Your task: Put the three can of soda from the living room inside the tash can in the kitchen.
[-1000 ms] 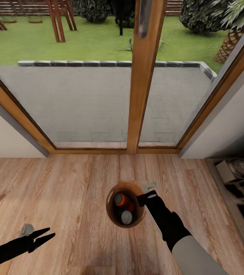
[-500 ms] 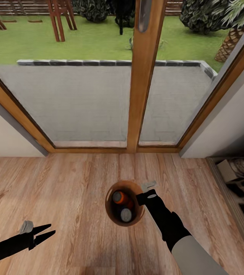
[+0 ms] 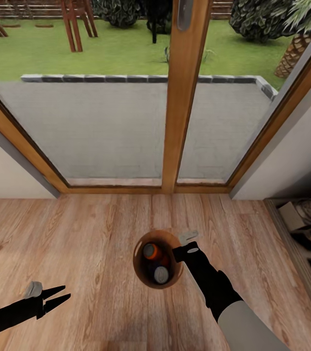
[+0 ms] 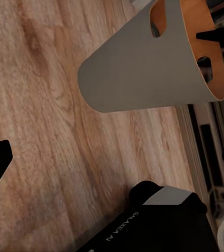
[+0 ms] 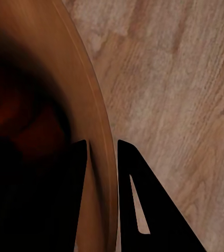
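Light wood plank floor [image 3: 77, 234] before a wood-framed glass door [image 3: 182, 97]. Round tapered bin, copper-brown inside, grey outside [image 3: 141, 273], held just above the floor. Right gripper [image 3: 180, 251] pinches its rim, one finger inside, one outside. Two orange soda cans with grey ends [image 3: 155, 263] visible inside. Left gripper [image 3: 58, 300] spread, empty. Risk: thin rim grip slips, bin tilts, cans spill.

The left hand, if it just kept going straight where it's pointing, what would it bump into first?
Probably the trash can. The left hand points across bare wood floor toward it, though depth is hard to judge.
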Available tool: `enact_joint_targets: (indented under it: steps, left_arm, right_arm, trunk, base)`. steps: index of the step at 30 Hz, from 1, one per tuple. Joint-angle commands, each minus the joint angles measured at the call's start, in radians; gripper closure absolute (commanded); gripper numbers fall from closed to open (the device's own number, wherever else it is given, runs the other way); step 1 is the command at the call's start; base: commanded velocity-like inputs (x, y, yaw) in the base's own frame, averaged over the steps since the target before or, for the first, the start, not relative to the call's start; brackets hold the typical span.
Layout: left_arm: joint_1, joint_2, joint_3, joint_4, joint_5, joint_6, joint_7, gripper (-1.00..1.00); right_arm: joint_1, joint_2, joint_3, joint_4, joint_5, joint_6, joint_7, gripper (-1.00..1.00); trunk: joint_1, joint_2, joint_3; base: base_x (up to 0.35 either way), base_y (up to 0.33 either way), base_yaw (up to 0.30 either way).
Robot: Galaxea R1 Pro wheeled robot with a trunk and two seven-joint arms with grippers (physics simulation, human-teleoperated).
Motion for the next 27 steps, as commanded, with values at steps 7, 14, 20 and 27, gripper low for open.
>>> enact_joint_targets:
  steps: [7,14,20,27]
  left_arm:
    - [0.001,0.000,0.000,0.000,0.000,0.000,0.000,-1.00]
    - [0.000,0.001,0.000,0.000,0.000,0.000,-0.001,-1.00]
    - [0.000,0.000,0.000,0.000,0.000,0.000,0.000,-1.00]
    - [0.000,0.000,0.000,0.000,0.000,0.000,0.000,-1.00]
  right_arm:
    - [0.000,0.000,0.001,0.000,-0.007,-0.006,0.000,1.00]
    - [0.000,0.000,0.001,0.000,-0.007,-0.053,0.001,1.00]
    - [0.000,0.000,0.001,0.000,-0.007,-0.063,0.001,1.00]
    - [0.000,0.000,0.001,0.000,-0.007,-0.064,0.001,1.00]
  trunk:
    - [0.027,-0.049,-0.022]
    - [0.054,-0.098,-0.044]
    - [0.077,-0.140,-0.063]
    - [0.104,-0.189,-0.085]
  base:
    - [0.000,0.000,0.000]
    - [0.000,0.000,0.000]
    - [0.000,0.000,0.000]
    - [0.000,0.000,0.000]
